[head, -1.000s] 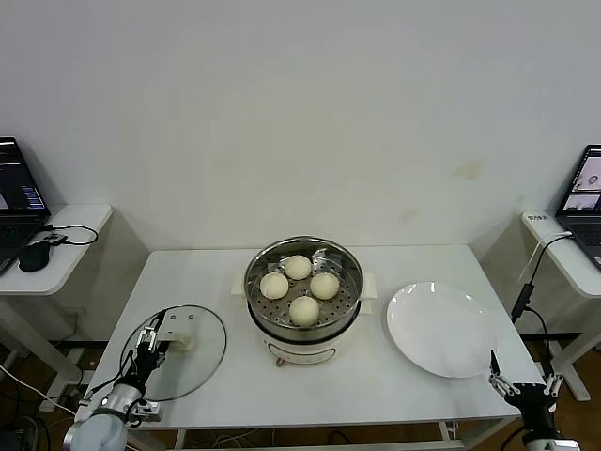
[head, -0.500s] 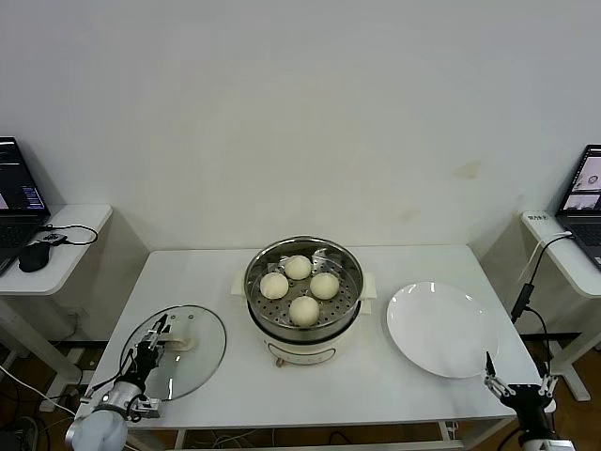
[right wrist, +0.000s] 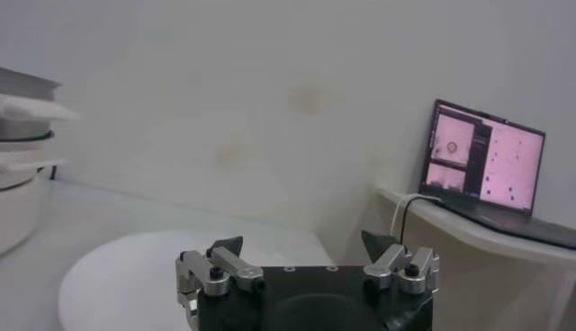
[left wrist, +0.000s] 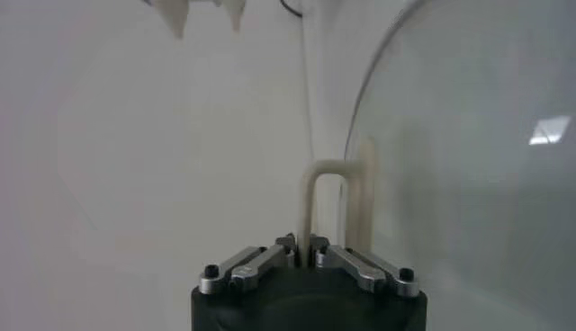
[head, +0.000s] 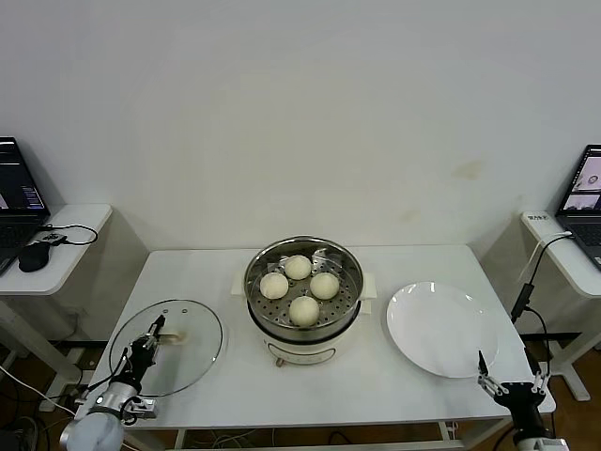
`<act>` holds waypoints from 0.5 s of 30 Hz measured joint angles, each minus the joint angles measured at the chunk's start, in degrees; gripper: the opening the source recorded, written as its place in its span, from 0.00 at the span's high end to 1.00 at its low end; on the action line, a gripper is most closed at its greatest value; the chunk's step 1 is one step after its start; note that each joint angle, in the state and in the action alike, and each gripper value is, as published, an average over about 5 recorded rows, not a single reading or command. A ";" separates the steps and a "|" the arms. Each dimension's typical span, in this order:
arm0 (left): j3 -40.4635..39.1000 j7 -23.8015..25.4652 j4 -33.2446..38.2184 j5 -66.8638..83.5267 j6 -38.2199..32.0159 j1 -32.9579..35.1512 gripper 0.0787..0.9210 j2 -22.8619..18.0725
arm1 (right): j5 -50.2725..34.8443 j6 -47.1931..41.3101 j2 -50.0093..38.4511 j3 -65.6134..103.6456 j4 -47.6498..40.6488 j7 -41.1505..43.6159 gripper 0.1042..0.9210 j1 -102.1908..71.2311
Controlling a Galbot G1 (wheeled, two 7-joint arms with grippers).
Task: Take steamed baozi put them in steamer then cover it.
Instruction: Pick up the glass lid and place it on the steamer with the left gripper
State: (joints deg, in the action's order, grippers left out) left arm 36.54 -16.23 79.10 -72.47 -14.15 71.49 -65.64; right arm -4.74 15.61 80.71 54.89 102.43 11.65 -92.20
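Several steamed baozi (head: 303, 309), round and cream-white, lie on the perforated tray inside the steamer (head: 255, 293), a shiny steel pot on a cream base at the table's middle. The round glass lid (head: 192, 362) is tilted up at the table's left front. My left gripper (head: 150, 336) is shut on the lid's cream handle (head: 175, 335). In the left wrist view the jaws pinch one leg of the handle (left wrist: 317, 180), with the glass lid (left wrist: 468, 180) beside it and the left gripper (left wrist: 301, 247) shut. My right gripper (head: 507, 381) hangs open and empty off the table's right front corner.
A flat white plate (head: 441, 329) lies right of the steamer, also seen in the right wrist view as the plate (right wrist: 135, 270) ahead of the open right gripper (right wrist: 304, 245). Side tables with laptops (head: 19, 193) (head: 584, 193) flank the white table (head: 394, 395).
My left gripper has shut on the lid's handle, and the lid has shifted slightly left. My right gripper has drifted a little to the left, still open.
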 measured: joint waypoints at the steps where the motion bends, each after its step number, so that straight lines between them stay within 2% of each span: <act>1: 0.18 0.19 0.87 0.44 0.27 0.42 0.92 0.18 | 0.17 0.10 -0.09 -0.16 0.13 0.00 0.12 -0.17; 7: 1.66 2.31 8.29 4.40 3.90 4.04 0.92 1.74 | 1.05 0.57 -0.24 -0.87 1.12 -0.05 0.12 -1.19; 15: 2.68 8.00 22.10 10.76 13.32 8.07 0.92 4.83 | 2.19 1.09 0.20 -2.21 2.63 -0.47 0.12 -2.35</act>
State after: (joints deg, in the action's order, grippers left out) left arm 39.23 -8.23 101.20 -61.71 -0.83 79.56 -60.81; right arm -2.55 16.70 80.91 52.68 105.06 11.18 -94.55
